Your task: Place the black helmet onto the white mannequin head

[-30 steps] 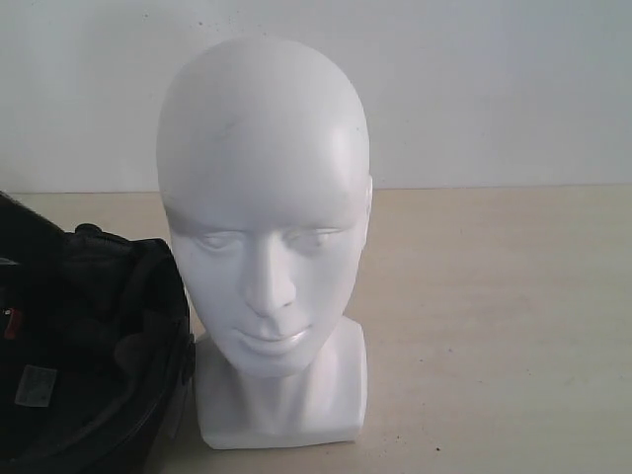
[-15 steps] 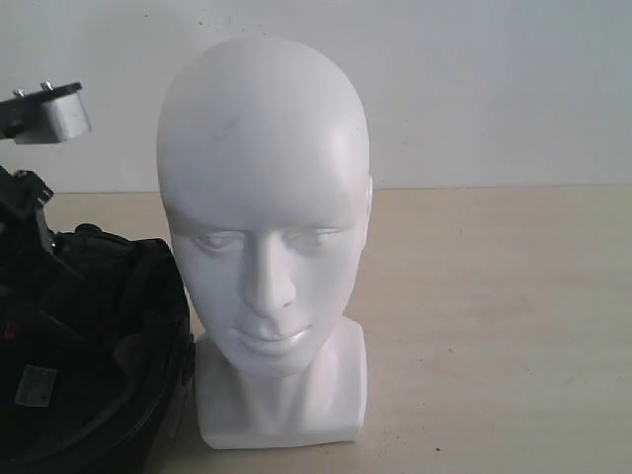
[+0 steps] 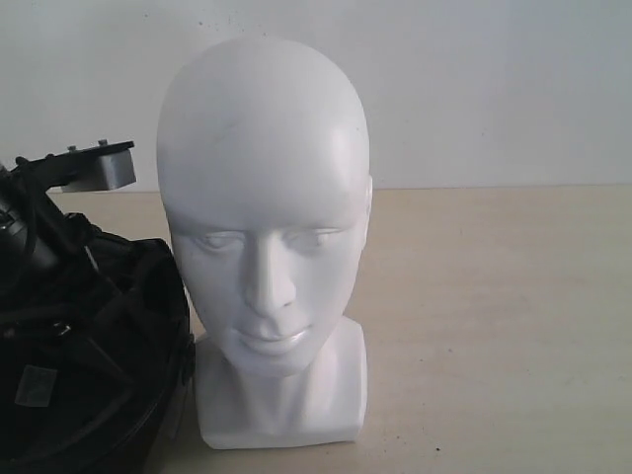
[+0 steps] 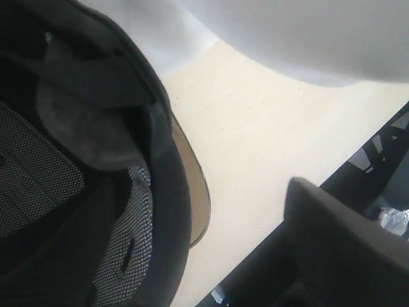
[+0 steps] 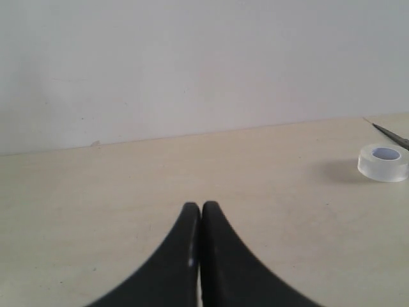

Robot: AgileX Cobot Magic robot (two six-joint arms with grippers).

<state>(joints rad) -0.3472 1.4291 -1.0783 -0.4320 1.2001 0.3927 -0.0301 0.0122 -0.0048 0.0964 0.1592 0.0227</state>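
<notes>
I see the white mannequin head (image 3: 262, 197) in smooth, glossy plastic. The black helmet (image 4: 163, 211) has a matt rim, soft cloth padding (image 4: 83, 134), a woven mesh lining (image 4: 32, 173) and a translucent smoky visor (image 4: 197, 198). The tabletop (image 3: 494, 326) looks like pale, matt wood grain. My right gripper (image 5: 200, 210) is smooth black plastic.

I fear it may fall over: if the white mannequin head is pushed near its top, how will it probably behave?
The white mannequin head is tall, on a narrower base block, so it would probably tip rather than slide. Its glossy surface looks slippery. It stands free on the table, apparently unfixed.
</notes>
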